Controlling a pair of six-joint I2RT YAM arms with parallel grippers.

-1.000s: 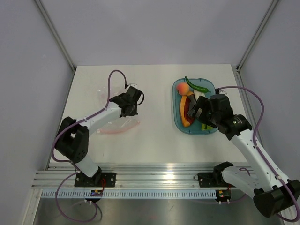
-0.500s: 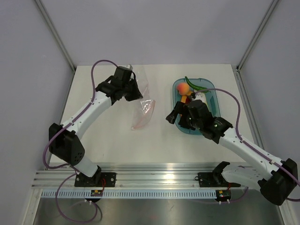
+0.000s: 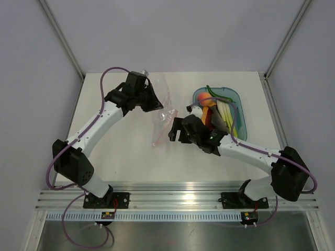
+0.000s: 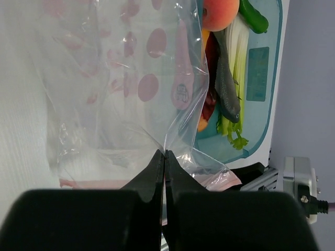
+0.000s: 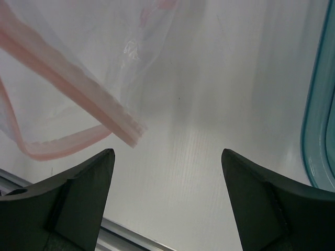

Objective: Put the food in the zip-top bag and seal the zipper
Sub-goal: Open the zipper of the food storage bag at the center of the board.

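Observation:
My left gripper [image 3: 155, 104] is shut on a fold of the clear zip-top bag [image 3: 162, 120] and holds it up off the table; the pinch shows in the left wrist view [image 4: 165, 155]. The bag's pinkish-red zipper strip [image 5: 78, 102] hangs low, just left of and beyond my right gripper [image 5: 166, 157], which is open, empty and well above the table next to the bag's lower end [image 3: 175, 132]. The food lies in the teal tray [image 3: 236, 97]: peach [image 4: 220, 10], dark green chili [image 4: 254, 15], light green stalks [image 3: 231, 116], orange-and-red wedge [image 4: 209, 63].
The teal tray's rim [image 5: 314, 104] is at the right of my right gripper. My right arm [image 3: 246, 151] crosses the tray's near left side. Metal rails [image 3: 172, 198] run along the table's near edge. Grey walls close in the back and sides.
My right gripper has moved left from the tray's edge to the bag's lower end. The left gripper still holds the bag up, shifted slightly right.

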